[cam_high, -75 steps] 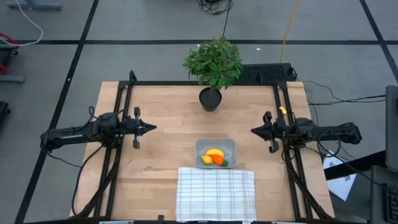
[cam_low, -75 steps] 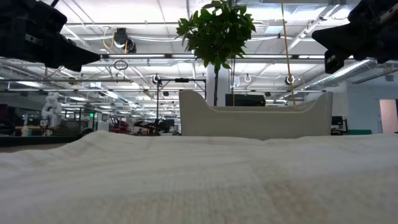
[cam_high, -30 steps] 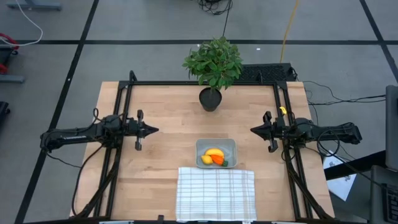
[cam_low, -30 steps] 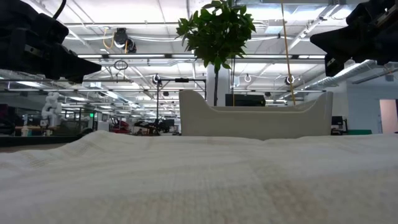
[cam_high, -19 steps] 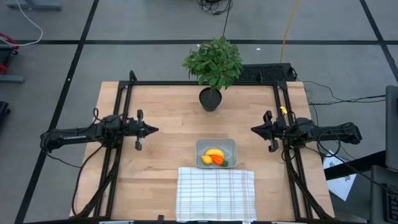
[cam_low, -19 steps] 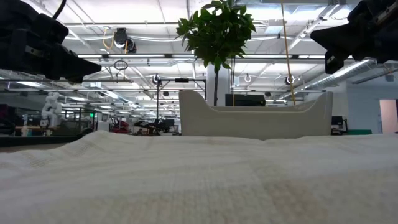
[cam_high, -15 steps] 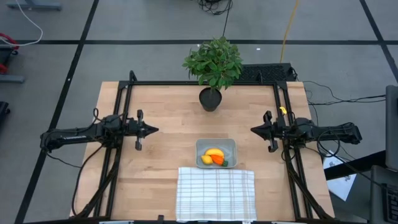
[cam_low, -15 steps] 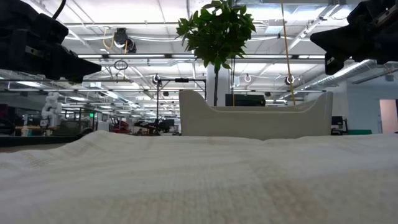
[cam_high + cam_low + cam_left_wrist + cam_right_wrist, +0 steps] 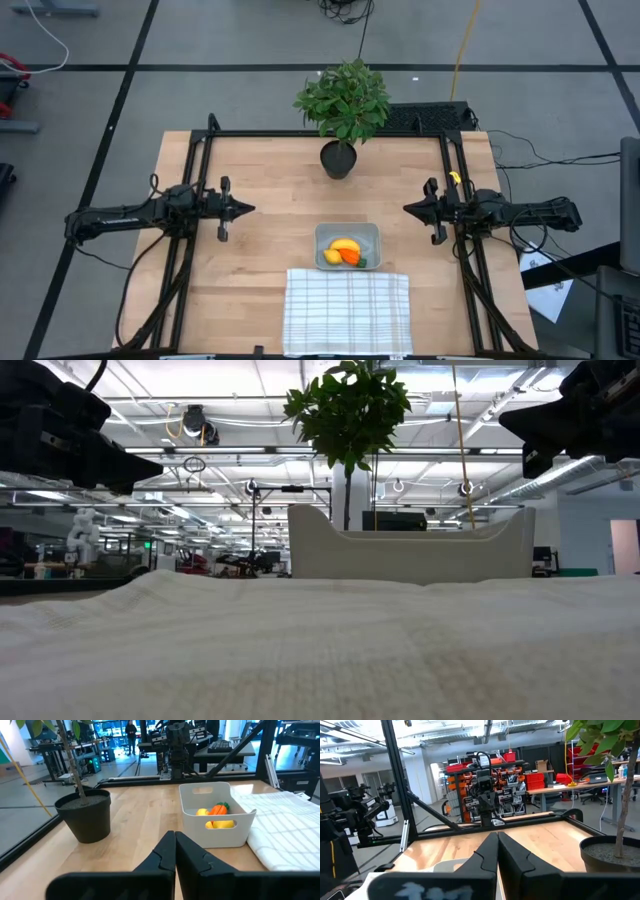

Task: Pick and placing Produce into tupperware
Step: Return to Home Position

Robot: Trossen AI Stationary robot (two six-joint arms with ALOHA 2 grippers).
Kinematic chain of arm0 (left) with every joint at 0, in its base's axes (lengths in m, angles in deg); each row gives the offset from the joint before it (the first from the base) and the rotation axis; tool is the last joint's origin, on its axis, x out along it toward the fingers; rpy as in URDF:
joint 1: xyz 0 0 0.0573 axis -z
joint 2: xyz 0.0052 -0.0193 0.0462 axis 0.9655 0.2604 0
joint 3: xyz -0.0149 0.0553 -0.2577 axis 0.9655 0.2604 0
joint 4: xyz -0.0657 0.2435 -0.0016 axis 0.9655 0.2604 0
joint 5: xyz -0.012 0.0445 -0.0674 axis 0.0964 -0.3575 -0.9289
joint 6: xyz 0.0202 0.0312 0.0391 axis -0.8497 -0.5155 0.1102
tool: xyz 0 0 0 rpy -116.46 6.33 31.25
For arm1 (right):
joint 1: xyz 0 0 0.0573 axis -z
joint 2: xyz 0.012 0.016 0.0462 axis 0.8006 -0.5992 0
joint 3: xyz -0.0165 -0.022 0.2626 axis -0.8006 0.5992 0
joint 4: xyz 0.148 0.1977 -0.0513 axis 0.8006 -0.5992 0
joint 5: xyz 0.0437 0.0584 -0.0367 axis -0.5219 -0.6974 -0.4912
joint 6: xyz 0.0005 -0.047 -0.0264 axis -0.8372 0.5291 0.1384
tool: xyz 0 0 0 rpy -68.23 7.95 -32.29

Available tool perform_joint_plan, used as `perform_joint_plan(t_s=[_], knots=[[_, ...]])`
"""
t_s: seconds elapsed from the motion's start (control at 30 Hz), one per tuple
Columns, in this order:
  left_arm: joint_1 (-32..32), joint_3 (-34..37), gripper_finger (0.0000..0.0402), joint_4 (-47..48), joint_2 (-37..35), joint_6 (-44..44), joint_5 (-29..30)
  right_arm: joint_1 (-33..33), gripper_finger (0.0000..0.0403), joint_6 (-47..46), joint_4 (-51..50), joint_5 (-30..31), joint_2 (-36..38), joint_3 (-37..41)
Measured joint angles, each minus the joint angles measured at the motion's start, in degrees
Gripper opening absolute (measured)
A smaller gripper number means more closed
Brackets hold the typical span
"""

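I see left pincer (image 9: 246,208) and right pincer (image 9: 408,210) clenched empty at opposite sides of the wooden table (image 9: 270,175), leafy potted plant (image 9: 342,105) behind, banana (image 9: 346,244), carrot (image 9: 351,256), lemon (image 9: 331,257) inside smooth rounded tupperware (image 9: 371,232) just beside woven checked cloth (image 9: 348,312)

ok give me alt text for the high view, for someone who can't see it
A grey container on a wooden table holds a banana, a carrot and a lemon, seen from above. A checked cloth lies beside it and a potted plant stands at the table's edge. The left gripper and right gripper, both shut, hover at either side, pointing inward.
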Motion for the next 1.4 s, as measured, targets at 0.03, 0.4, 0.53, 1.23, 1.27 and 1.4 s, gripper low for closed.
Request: perform_joint_plan(t_s=[0.03, 0.4, 0.53, 1.23, 1.27, 1.4], knots=[[0.0, 0.0, 0.0003, 0.0, 0.0, 0.0, 0.0, 0.0, 0.0, 0.0, 0.0, 0.0, 0.0, 0.0], [0.0, 0.0, 0.0015, 0.0, 0.0, 0.1, 0.0, 0.0, 0.0, 0.0, 0.0, 0.0, 0.0, 0.0], [0.0, 0.0, 0.0006, 0.0, 0.0, 0.1, 0.0, 0.0, 0.0, 0.0, 0.0, 0.0, 0.0, 0.0], [0.0, 0.0, 0.0003, 0.0, 0.0, 0.1, 0.0, 0.0, 0.0, 0.0, 0.0, 0.0, 0.0, 0.0], [0.0, 0.0, 0.0002, 0.0, 0.0, 0.1, 0.0, 0.0, 0.0, 0.0, 0.0, 0.0, 0.0, 0.0], [0.0, 0.0, 0.0006, 0.0, 0.0, 0.1, 0.0, 0.0, 0.0, 0.0, 0.0, 0.0, 0.0, 0.0]])
